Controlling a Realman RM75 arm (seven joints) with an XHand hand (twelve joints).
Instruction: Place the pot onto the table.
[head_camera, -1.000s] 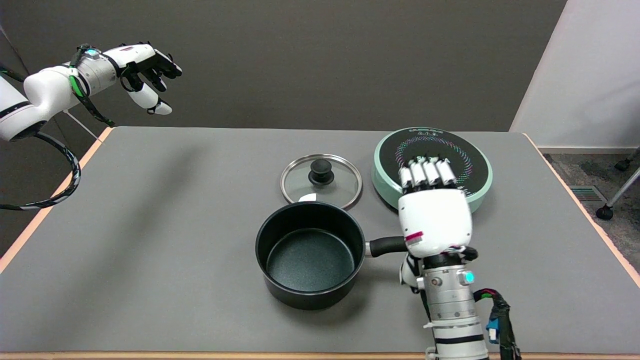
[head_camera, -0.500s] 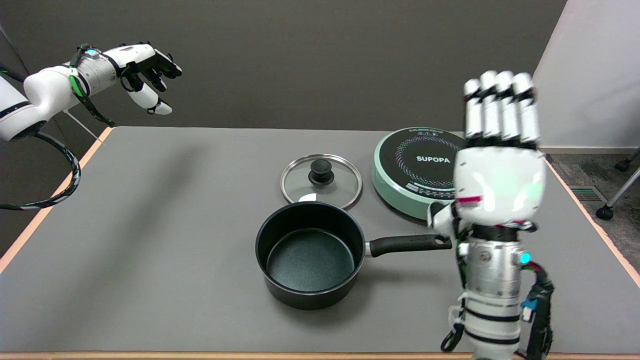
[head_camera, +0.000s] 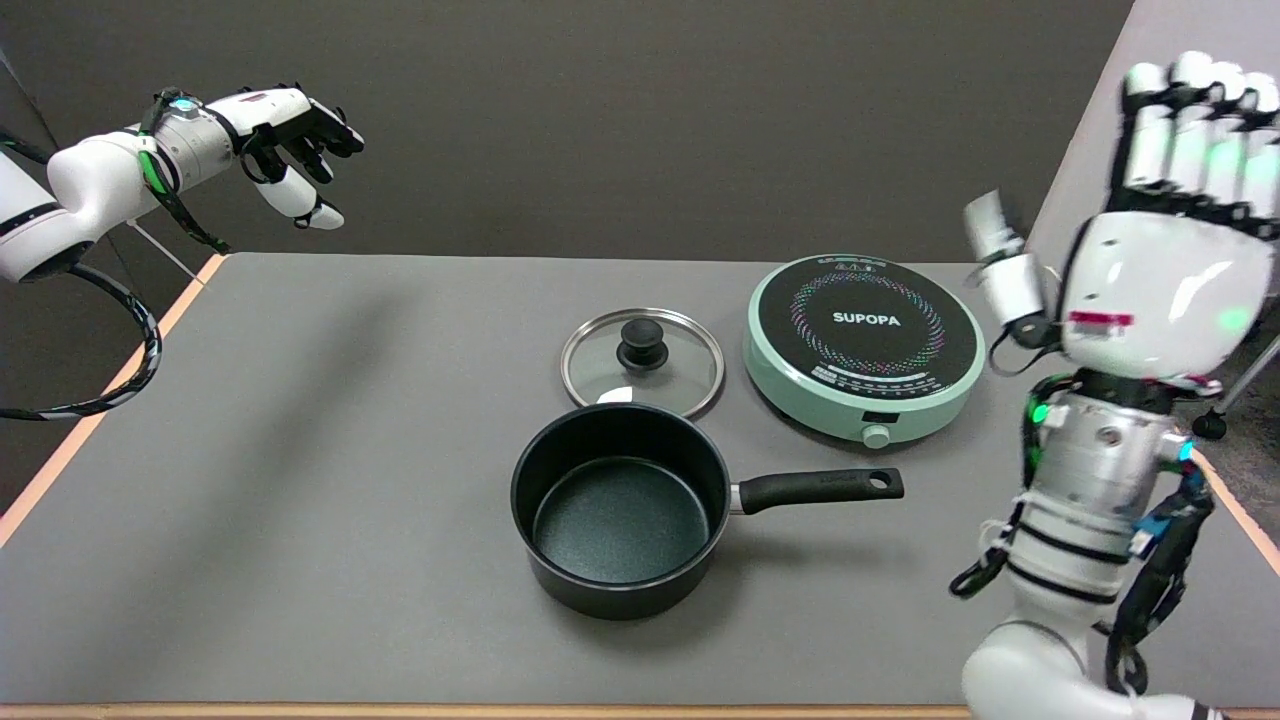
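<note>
Pot (head_camera: 620, 510): black, upright on the grey table (head_camera: 330, 480), lower centre of the frame; nothing inside; its handle (head_camera: 820, 487) points toward the right edge of the frame.
Right hand (head_camera: 1150, 260): raised at the far right of the frame, above and well apart from the handle; back of the hand toward the camera, fingers (head_camera: 1190, 130) straight and pointing up, thumb (head_camera: 1003, 260) spread to the left; released, holding nothing.
Right arm (head_camera: 1080, 520): rises steeply from the lower right corner.
Lid (head_camera: 641, 361): glass, flat on the table just behind the pot.
Cooktop (head_camera: 864, 342): round, pale green, right of the lid.
</note>
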